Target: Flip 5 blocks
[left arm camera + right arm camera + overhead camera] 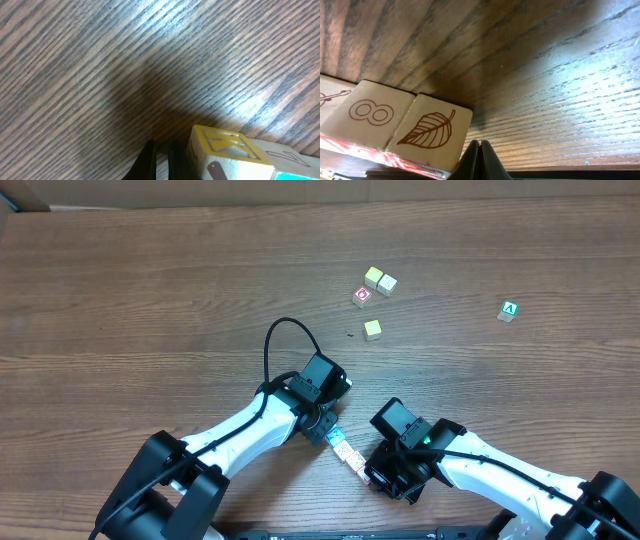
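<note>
Wooden blocks (pixel 345 451) sit rowed at the tabletop's (pixel 150 300) 6 o'clock, between left gripper (pixel 328 431) (11 o'clock end) and right gripper (pixel 371 472) (5 o'clock end), jaws of both together; press evenly inward, roll as one.

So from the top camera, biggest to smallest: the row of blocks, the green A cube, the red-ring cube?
1. row of blocks, longest by far.
2. green A cube and red-ring cube: they look the same size, so it's a tie.
</note>
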Available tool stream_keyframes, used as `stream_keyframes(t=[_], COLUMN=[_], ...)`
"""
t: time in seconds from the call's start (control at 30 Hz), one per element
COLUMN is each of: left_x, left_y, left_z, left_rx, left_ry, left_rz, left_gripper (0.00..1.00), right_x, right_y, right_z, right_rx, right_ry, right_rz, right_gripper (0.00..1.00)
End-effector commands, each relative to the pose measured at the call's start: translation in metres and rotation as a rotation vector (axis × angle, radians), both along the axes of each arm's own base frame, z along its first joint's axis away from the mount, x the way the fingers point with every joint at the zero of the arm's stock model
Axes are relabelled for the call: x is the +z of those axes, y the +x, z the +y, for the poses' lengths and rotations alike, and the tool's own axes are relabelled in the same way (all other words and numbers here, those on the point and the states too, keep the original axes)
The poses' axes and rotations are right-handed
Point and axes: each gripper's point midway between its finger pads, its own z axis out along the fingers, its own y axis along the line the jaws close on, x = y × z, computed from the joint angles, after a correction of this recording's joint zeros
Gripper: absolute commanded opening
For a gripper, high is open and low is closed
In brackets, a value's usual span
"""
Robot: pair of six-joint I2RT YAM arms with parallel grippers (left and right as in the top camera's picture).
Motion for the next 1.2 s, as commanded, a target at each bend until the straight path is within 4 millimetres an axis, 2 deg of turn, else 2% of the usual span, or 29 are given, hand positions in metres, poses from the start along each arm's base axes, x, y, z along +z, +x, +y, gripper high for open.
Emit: stream_keyframes(t=[0.0, 0.4, 1.17], left_x=[-0.012, -0.011, -0.009], left_y=[-0.008, -0.005, 0.001], left_z=[0.000, -0.003, -0.007], left_rx=[-0.019, -0.075, -0.201], left_ry=[0.003, 0.003, 0.013], left_rz=[0.041, 0.021, -0.027], left_gripper=[0.04, 0.04, 0.04], right_x=[0.004, 0.005, 0.002], right_y=[0.006, 0.008, 0.007], right_z=[0.010, 0.016, 0.022], right_rx=[-0.054, -0.127, -0.154], right_ry=[0.016, 0.019, 0.011], right_rz=[-0.004, 0.017, 0.016], right_gripper=[0.04, 0.04, 0.04])
